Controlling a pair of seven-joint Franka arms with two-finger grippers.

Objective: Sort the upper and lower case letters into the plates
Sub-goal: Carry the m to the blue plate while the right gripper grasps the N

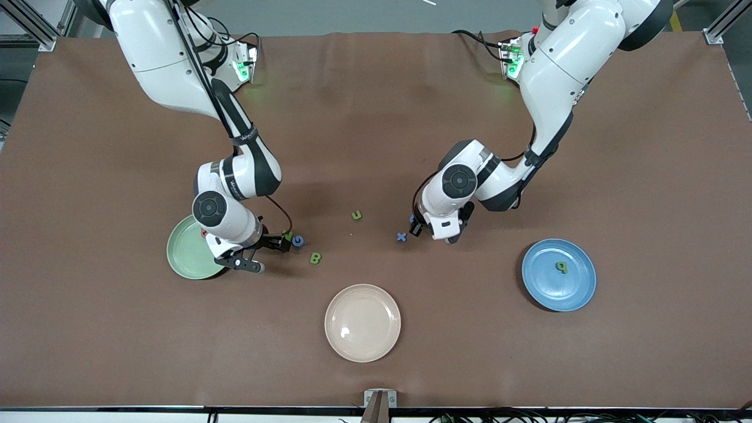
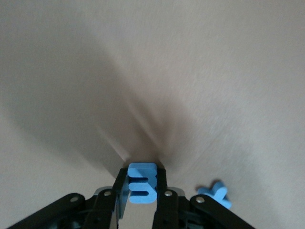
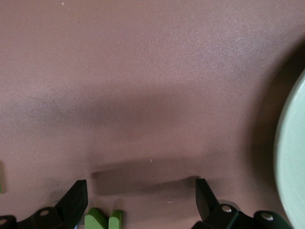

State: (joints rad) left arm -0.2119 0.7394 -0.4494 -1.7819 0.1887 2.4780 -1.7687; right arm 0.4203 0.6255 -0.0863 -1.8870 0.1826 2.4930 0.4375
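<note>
The left gripper (image 2: 141, 191) is low over the brown counter (image 1: 376, 117), toward the left arm's end of the middle, and is clamped on a blue letter (image 2: 142, 189) whose shape reads like a blocky "s" or "3" in the left wrist view. Just beside that gripper, a little nearer the front camera, a blue x (image 1: 401, 237) lies flat on the counter.

The right gripper (image 1: 265, 254) is low beside the pale green plate (image 1: 187, 251), its fingers spread wide with nothing between them. One fingertip is right by a green letter (image 1: 288, 236) and a blue G (image 1: 298, 241) that lie touching or nearly so. A green B (image 1: 315, 258) lies close by, slightly nearer the front camera. A small red piece (image 1: 204, 232) shows on the pale green plate at the arm's edge; its shape cannot be read.

A green u (image 1: 356, 215) lies alone about midway between the two grippers.

The blue plate (image 1: 578, 294) sits toward the left arm's end of the counter and holds one green letter (image 1: 562, 267), a p or q. The beige plate (image 1: 362, 341) is nearest the front camera, between the other two plates.
</note>
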